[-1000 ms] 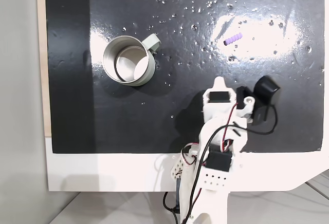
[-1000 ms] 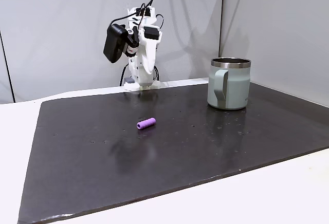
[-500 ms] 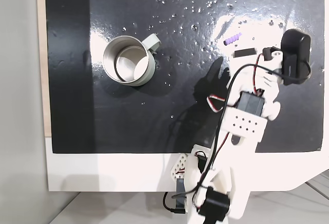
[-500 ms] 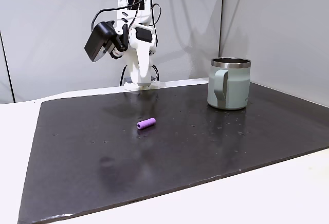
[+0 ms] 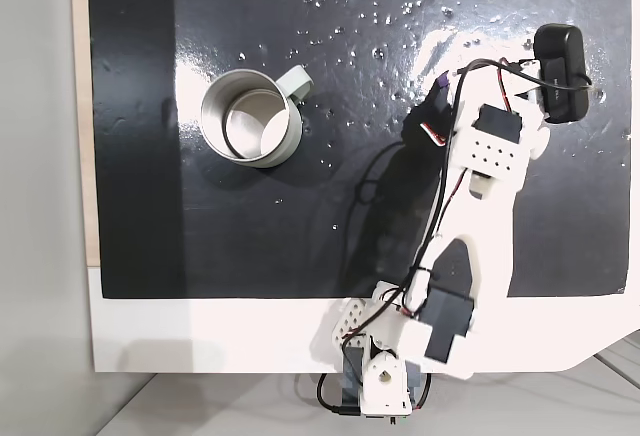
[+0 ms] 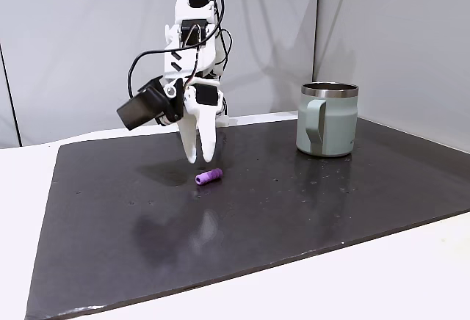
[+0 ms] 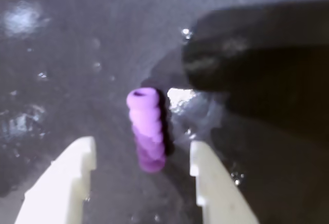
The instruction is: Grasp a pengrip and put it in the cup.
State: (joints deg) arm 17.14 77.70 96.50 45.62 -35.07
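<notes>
In the wrist view the claw (image 7: pixel 143 162) reaches in from the bottom edge with its 2 white fingers (image 7: pixel 72 175) spread wide, and the purple pengrip (image 7: pixel 146 131) lies between them, lengthwise, clear of both — its ribs and open end show plainly here. It sits slightly nearer the right-hand finger, and part of it reaches out past the fingertips. A dark shadow covers the black surface (image 7: pixel 61 54) ahead of the claw and to the right.

In a fixed view from the side, the claw (image 6: pixel 200 155) hangs tips-down just above the black mat (image 6: pixel 294 217), and the pengrip (image 6: pixel 208 177) lies on the mat right below and a touch in front of the tips, not touched as far as this angle tells. The black camera housing (image 6: pixel 139 108) juts out on the claw's right. Well off to the claw's left stands the pale grey-white cup (image 6: pixel 327 118), upright, its loop handle turned toward the camera.

In a fixed view from above, the arm (image 5: pixel 480 206) covers the claw itself; a sliver of purple pengrip (image 5: pixel 441 81) peeks out at its left edge. The cup (image 5: pixel 251 117) sits far to the left of the arm — its shiny metallic inside is visible from up here, with the handle pointing up and to the right. White specks (image 5: pixel 380 16) dot the mat above.
</notes>
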